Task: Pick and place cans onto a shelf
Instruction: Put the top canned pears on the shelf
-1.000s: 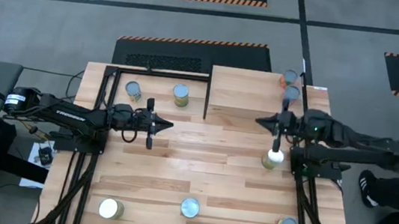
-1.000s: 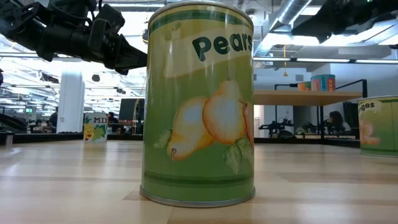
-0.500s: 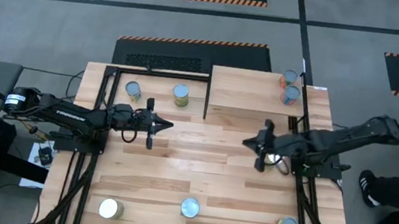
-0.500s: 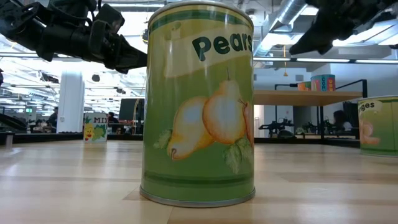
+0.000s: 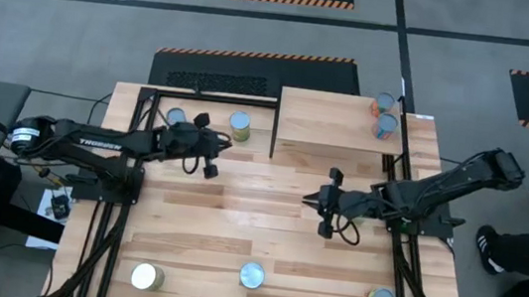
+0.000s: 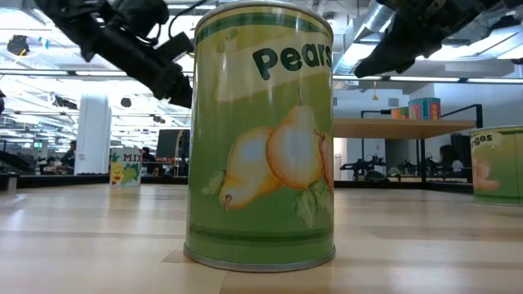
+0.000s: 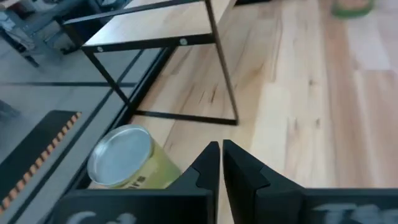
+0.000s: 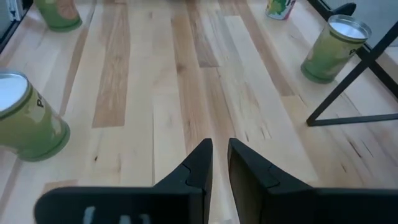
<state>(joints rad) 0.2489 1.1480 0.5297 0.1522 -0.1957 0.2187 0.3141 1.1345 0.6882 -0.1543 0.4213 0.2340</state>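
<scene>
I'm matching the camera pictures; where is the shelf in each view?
High view: shelf, table's far edge, right of centre.
Low view: right background, cans on top.
Left wrist view: beyond the green can.
Right wrist view: only its black legs, before that can.
Shared landmark: the green can.

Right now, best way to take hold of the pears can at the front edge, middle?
Grip the pears can across its curved label wall, coming down from above. It stands upright with its silver lid up and bare table all around, so either gripper should reach it.
</scene>
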